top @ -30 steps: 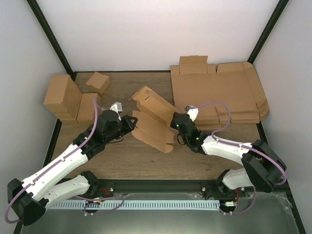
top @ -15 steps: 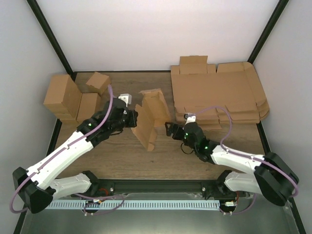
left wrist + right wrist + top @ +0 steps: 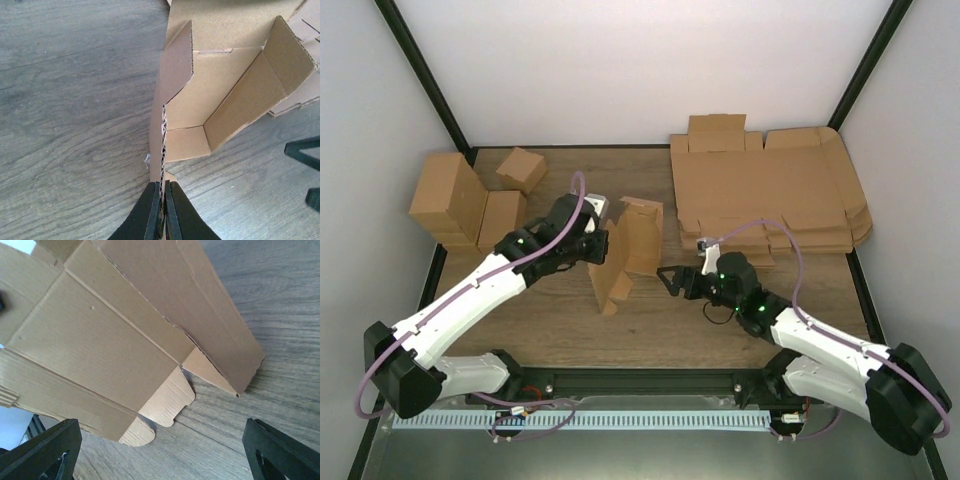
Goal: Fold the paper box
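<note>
Down at the near edge of the table [image 3: 650,335] both my arms reach in toward the middle. My left gripper [image 3: 162,195] is clenched on a raw edge of the box [image 3: 625,248], the two fingers pressed flat on either side of the corrugated wall. My right gripper [image 3: 670,280] is released, jaws spread wide with nothing between them, well above the wood just beside the box's right side and not touching it.

The box itself stands on end at mid-table, half formed. From my left wrist I see a floor panel, a side wall and an end wall meeting in a corner. From my right wrist I see the outer panels, with rounded tabs hanging loose at the bottom, against the wood.

I reckon I'm mid-fold: walls up, closing flaps not yet tucked. The next move calls for my right gripper to take a loose tabbed panel and swing it round, while my left holds firm so the thing doesn't tip.

Farther back, flat sheets [image 3: 770,190] lie stacked at right and finished boxes [image 3: 455,205] sit at left.
</note>
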Robot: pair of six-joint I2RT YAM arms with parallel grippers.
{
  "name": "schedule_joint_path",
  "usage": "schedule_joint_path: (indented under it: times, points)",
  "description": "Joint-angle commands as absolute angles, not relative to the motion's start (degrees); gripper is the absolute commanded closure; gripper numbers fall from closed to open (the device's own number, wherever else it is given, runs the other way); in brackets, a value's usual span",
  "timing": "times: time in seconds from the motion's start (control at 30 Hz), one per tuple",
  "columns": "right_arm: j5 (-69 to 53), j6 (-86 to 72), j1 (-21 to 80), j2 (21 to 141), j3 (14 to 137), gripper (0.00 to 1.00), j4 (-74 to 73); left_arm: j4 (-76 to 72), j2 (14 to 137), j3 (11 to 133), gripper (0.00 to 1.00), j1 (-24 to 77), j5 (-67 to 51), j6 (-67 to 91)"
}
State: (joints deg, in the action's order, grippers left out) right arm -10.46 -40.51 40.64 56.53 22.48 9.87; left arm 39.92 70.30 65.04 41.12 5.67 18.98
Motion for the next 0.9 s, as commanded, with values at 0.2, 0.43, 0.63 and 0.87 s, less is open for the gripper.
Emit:
schedule_joint_path:
  times: [0.2,0.43,0.63,0.87]
  points:
    - [-27.6,-38.7,28.2,55.9,27.9,0.09,5.6,38.0,70.5,61.6,0.96,41.3,2.9,15.8]
    - [-33.5,-38.5,23.7,59.5,30.4,0.1,8.4,36.8,69.6,59.4,0.96,41.6,2.2,15.5]
    - [-35.1,-39.6,23.4,64.2,36.1,0.11,9.1,37.1,69.5,59.4,0.96,41.9,2.1,15.0]
    - [-33.8,-40.1,23.2,67.9,40.0,0.1,9.3,37.9,69.8,60.5,0.96,42.1,1.9,14.1]
